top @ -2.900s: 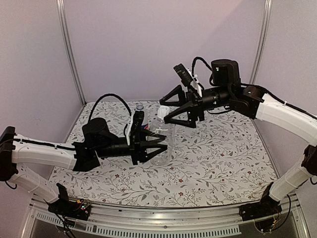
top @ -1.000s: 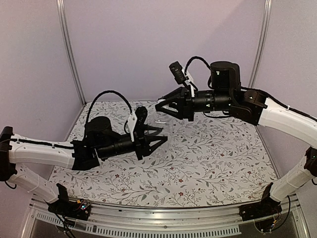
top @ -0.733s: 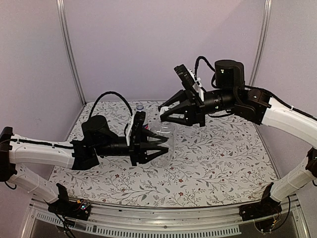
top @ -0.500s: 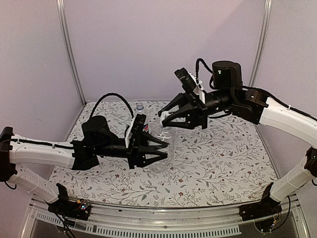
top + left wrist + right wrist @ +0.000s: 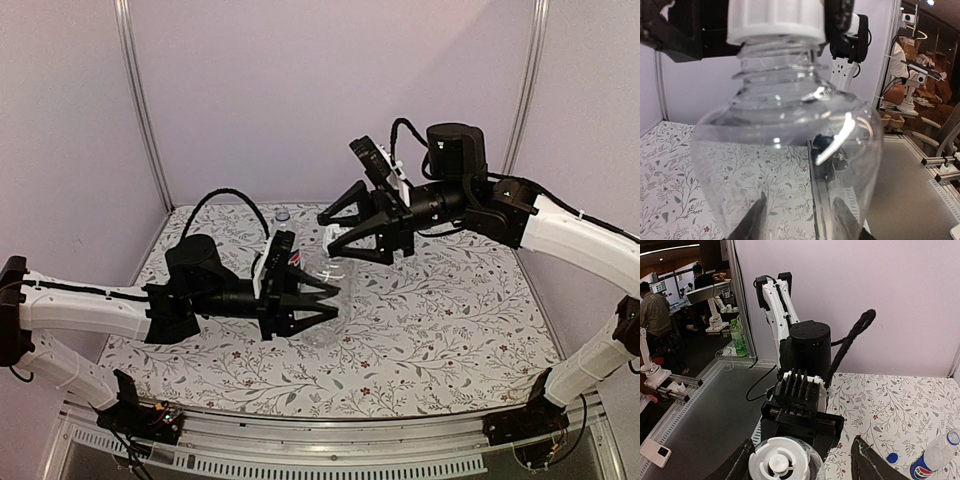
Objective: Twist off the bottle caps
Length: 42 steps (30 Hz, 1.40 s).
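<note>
Right gripper (image 5: 328, 236) has spread since a second ago, straddling the pale cap (image 5: 776, 461) untouched. I read a regrip. Left gripper (image 5: 333, 301) clamps the unlabelled bottle (image 5: 785, 150) mid-table against twisting.

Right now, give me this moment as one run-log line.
left gripper: jaws clamp short bottle | right gripper: jaws open astride its white cap | blue cap: on table near Pepsi bottle

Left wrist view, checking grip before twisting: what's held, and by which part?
The left gripper holds the short clear unlabelled plastic bottle by its wide body, below the white screw cap.
</note>
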Motion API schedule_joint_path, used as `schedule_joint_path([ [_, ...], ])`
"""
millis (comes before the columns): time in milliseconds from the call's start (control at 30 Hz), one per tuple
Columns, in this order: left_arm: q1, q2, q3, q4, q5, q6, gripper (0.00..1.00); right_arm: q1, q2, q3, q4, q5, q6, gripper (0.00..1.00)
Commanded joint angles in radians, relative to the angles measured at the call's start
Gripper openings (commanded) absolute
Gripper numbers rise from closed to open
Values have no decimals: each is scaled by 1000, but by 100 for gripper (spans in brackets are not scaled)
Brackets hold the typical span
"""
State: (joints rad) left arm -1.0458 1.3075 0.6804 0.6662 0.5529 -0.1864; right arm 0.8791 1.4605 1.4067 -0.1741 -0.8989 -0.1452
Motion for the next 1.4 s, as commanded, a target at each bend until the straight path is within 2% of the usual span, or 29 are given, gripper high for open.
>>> schedule_joint_path([
  [0, 1, -13, -4, 45, -18, 29, 37, -13, 6, 6, -4, 51, 15, 69],
  [200, 2, -7, -3, 42, -88, 30, 37, -12, -11, -11, 7, 52, 38, 89],
  [333, 3, -8, 2, 16, -170, 28, 37, -11, -43, -24, 32, 143, 89, 95],
  [600, -7, -6, 2, -20, -409, 14, 37, -5, -94, -8, 69, 464, 308, 95],
  [833, -32, 3, 19, -39, -528, 29, 37, 31, -59, 30, 45, 661, 351, 94],
  [1167, -47, 4, 30, -70, -645, 36, 37, 75, 11, 75, 2, 693, 353, 87],
  [1367, -47, 10, 28, -74, -672, 41, 37, 88, 48, 89, -13, 682, 349, 78],
])
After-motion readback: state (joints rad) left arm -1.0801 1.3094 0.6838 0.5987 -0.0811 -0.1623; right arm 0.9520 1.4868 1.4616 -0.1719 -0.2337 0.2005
